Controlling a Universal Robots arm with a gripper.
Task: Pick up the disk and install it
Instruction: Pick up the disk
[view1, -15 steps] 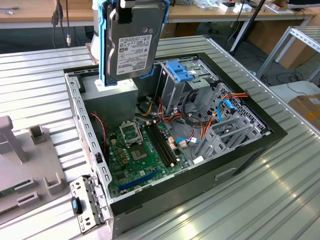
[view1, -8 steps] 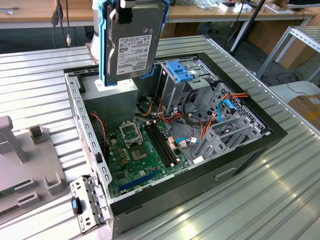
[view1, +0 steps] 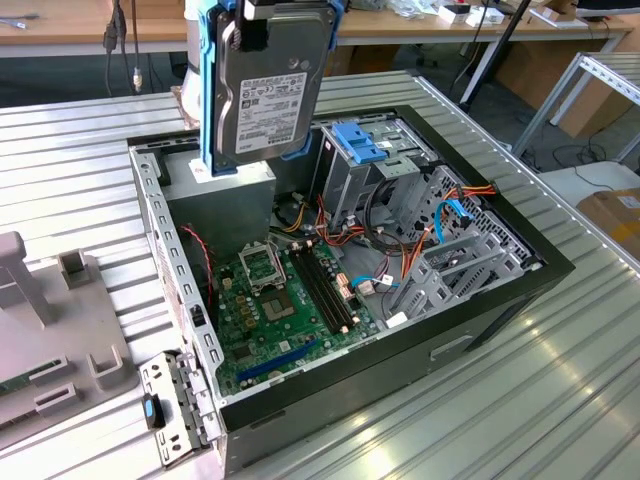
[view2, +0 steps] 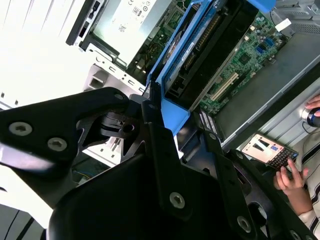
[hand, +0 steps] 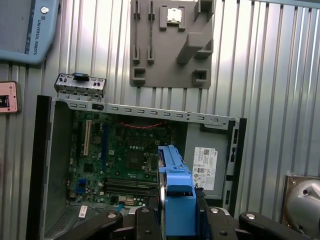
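The disk (view1: 268, 95), a silver-grey drive with a white label in a bright blue carrier, hangs upright above the back corner of the open computer case (view1: 500, 300). My gripper (view1: 262, 20) is shut on its top edge. In the second wrist view the black fingers (view2: 156, 135) clamp the blue carrier (view2: 172, 107) from both sides. The first wrist view looks down along the disk (hand: 177, 195), which hangs over the edge of the motherboard (hand: 120, 160) next to the grey power-supply box (hand: 205, 167). Inside the case, toward the exterior view's right, stands the metal drive cage with a blue plastic top (view1: 362, 150).
The case lies on a ribbed metal table (view1: 560, 400). A grey fixture plate (hand: 172, 42) and a small metal bracket (view1: 172, 410) lie beside it. Coloured cables (view1: 440, 210) run through the case. A person's hand (view2: 295, 180) rests by a handheld device (view2: 267, 150) at the table's side.
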